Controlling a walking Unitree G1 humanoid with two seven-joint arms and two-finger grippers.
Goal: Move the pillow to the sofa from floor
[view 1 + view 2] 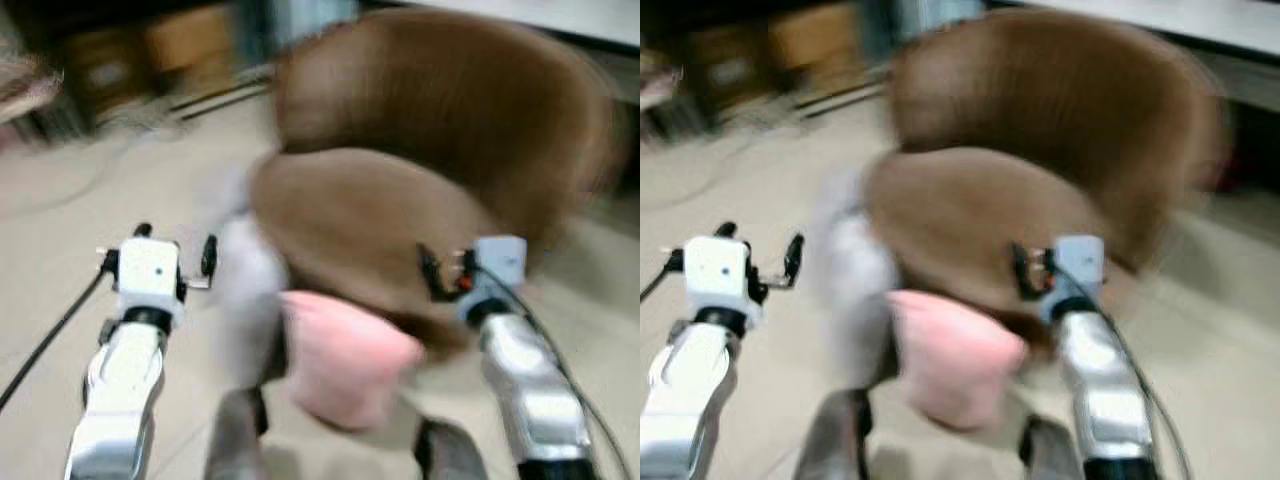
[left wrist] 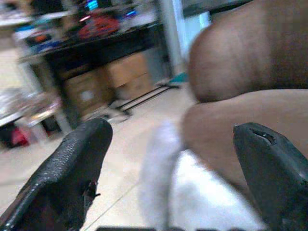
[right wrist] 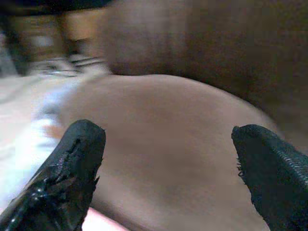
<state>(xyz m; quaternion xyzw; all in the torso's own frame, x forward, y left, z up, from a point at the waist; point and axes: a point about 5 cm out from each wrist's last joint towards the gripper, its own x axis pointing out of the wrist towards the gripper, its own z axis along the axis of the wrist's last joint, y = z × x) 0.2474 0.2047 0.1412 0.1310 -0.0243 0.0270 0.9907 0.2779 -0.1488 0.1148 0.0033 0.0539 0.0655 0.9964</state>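
Note:
A pink pillow [image 1: 345,360] lies on the pale floor just in front of me, against the base of a round brown sofa [image 1: 450,100]. The head views are blurred. My left gripper [image 1: 175,243] is raised left of the pillow. It is open [image 2: 173,132] with nothing between its fingers and faces the sofa's left edge. On the other side, my right gripper [image 1: 445,270] is held up over the sofa seat's front edge, above and right of the pillow. It is open [image 3: 167,132] and empty, with the brown seat [image 3: 168,159] behind it.
A white fluffy thing [image 1: 245,290] rests against the sofa's left side, next to the pillow. Cardboard boxes [image 2: 120,77] stand under a dark cluttered table [image 2: 96,38] at the far left. Cables trail from both arms. Open floor [image 1: 60,200] lies to the left.

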